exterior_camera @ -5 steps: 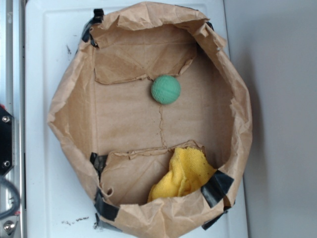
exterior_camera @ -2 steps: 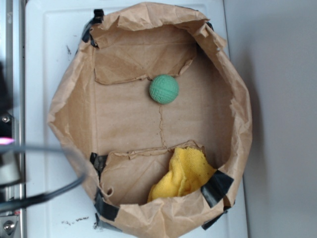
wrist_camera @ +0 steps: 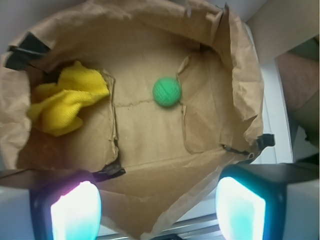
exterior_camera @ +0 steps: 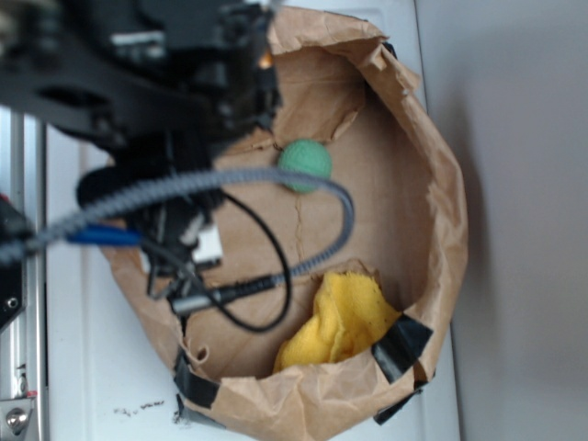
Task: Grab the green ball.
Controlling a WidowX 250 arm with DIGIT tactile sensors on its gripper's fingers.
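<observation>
we have the ball [wrist_camera: 166,92] lying free on the floor of the paper bag [wrist_camera: 240,70], near a torn fold at the middle of the floor and well apart from the yellow cloth [wrist_camera: 62,102] bunched in a corner. nothing touches the ball. our gripper [wrist_camera: 157,205] is spread wide and empty: the wrist view shows its two glowing pads at the bottom corners with the bag rim between them, the ball farther off and roughly centred between the pads.

what could go wrong, as we judge it: the ball is round and sits on creased paper, so a pad that lands on one side first could nudge it and send it rolling toward a wall or under the flap. the bag walls slump inward, and a finger coming down could catch the rim and drag the whole bag. the loose cable [exterior_camera: 276,248] hanging across the bag could also snag on the paper.

the exterior view shows the arm [exterior_camera: 156,83] over the bag's left side, its cable partly crossing the ball, and black tape [exterior_camera: 401,347] on the outside of the bag; it hides the fingers. the wrist view gives the clear line to the ball and how wide the pads stand, but nothing of the arm.
</observation>
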